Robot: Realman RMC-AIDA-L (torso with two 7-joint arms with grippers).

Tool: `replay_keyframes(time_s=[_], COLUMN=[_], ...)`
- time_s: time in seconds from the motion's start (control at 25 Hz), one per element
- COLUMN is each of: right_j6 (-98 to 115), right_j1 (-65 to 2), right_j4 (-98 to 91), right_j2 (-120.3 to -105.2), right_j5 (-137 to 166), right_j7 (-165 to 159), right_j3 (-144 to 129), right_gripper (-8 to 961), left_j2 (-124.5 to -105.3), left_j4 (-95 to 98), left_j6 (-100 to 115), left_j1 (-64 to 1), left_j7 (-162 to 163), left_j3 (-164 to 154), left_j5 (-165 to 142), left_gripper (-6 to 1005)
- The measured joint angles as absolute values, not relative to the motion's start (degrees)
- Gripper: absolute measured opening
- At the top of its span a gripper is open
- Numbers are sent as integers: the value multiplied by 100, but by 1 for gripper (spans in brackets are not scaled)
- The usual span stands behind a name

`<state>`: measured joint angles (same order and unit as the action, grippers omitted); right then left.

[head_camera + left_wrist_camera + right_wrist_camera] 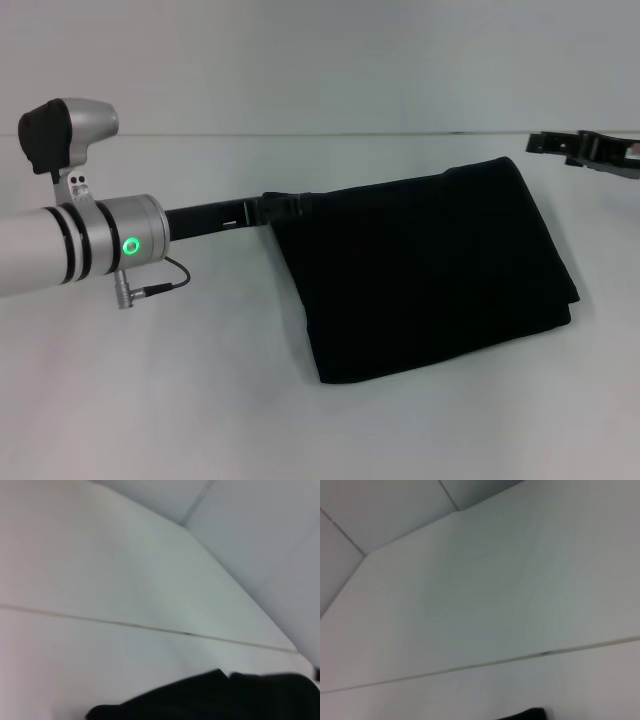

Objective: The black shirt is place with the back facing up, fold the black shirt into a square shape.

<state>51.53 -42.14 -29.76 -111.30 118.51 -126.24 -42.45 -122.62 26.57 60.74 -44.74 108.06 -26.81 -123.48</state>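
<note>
The black shirt (430, 270) lies on the white table (200, 400), toward the table's right side and about midway between its near and far edges. It is folded up into a thick, nearly square shape with more than one layer, and its right edge looks like a soft rounded fold. No letters show on it. The left gripper (285, 208) reaches in from the left side of the table, low over the top. Its tip is at the far left corner of the shirt, right where the cloth begins. The black fingers blend into the black cloth, so you cannot tell if the left gripper is holding the shirt or has let go. The left wrist view shows a dark lump of the shirt (220, 697) close to the camera, with bare table and a thin seam line past it. The right gripper (585, 153) hangs by the table's far right edge, well apart from the shirt and not touching it. You cannot tell how its fingers are set. The right wrist view shows mostly bare table.
</note>
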Motion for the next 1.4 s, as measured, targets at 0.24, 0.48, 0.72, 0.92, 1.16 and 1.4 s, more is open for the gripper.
replay_keyframes(time_s=[0.24,0.48,0.72,0.92,1.16,1.4], right_j6=[5963,6020,6045,6046,6043,6010], right_j1=[-4016,-4039,-4138,-4212,-4289,-4329], right_j4=[-3226,-3248,-3255,-3261,-3261,-3261], right_j2=[-10964,-11021,-11051,-11020,-10988,-11011], right_j5=[11848,11847,11872,11882,11889,11894], right_j7=[-12454,-12083,-11953,-11930,-11874,-11803], right_j3=[-4057,-3953,-4013,-4028,-4059,-4065], right_gripper=[785,785,786,786,785,785], left_j2=[-12249,-12294,-12304,-12305,-12305,-12351], left_j4=[2281,1922,1596,1516,1465,1409], left_j6=[5367,4749,4276,4123,4051,4044], left_j1=[-4641,-4826,-5063,-5106,-5181,-5266], left_j7=[11789,12085,12251,12267,12278,12230], left_j3=[-2698,-2695,-2700,-2700,-2696,-2706], left_j5=[-12349,-12326,-12371,-12370,-12342,-12383], left_gripper=[842,838,835,832,828,825])
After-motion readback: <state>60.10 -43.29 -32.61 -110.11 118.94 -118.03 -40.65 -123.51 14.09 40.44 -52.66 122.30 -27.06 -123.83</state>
